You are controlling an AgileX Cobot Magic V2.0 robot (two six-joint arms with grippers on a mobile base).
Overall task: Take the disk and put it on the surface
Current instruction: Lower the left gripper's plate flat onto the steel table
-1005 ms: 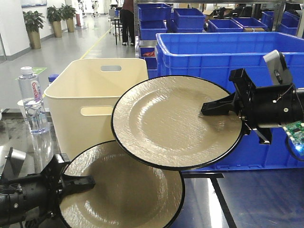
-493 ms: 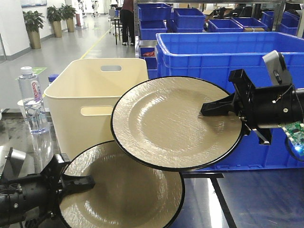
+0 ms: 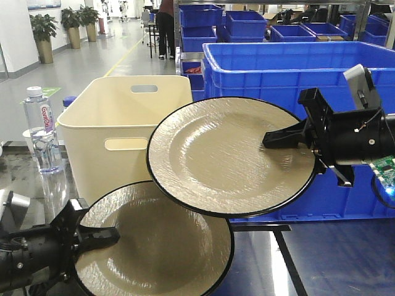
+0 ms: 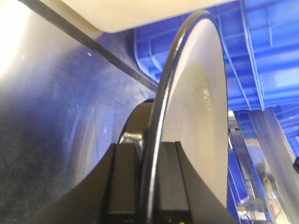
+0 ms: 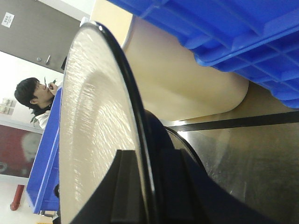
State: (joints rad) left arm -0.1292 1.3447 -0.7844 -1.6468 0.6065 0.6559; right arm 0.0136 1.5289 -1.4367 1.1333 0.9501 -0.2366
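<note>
Two beige disks with black rims are in the air. The upper disk (image 3: 228, 154) is tilted in front of the blue crate, and my right gripper (image 3: 281, 137) is shut on its right rim. The lower disk (image 3: 154, 246) lies partly under it, with my left gripper (image 3: 102, 235) shut on its left rim. In the left wrist view the disk (image 4: 196, 93) runs edge-on between the left gripper (image 4: 149, 186) fingers. The right wrist view shows the disk (image 5: 93, 116) clamped in the right gripper (image 5: 149, 191). The glossy dark surface (image 3: 333, 259) lies below both.
A cream plastic bin (image 3: 117, 123) stands behind the lower disk. A large blue crate (image 3: 296, 68) fills the back right. A water bottle (image 3: 40, 129) stands at the left. Black tape (image 3: 290, 259) crosses the tabletop at the front right.
The lower disk and my left gripper have shifted slightly left. The upper disk has stayed in place with the right gripper.
</note>
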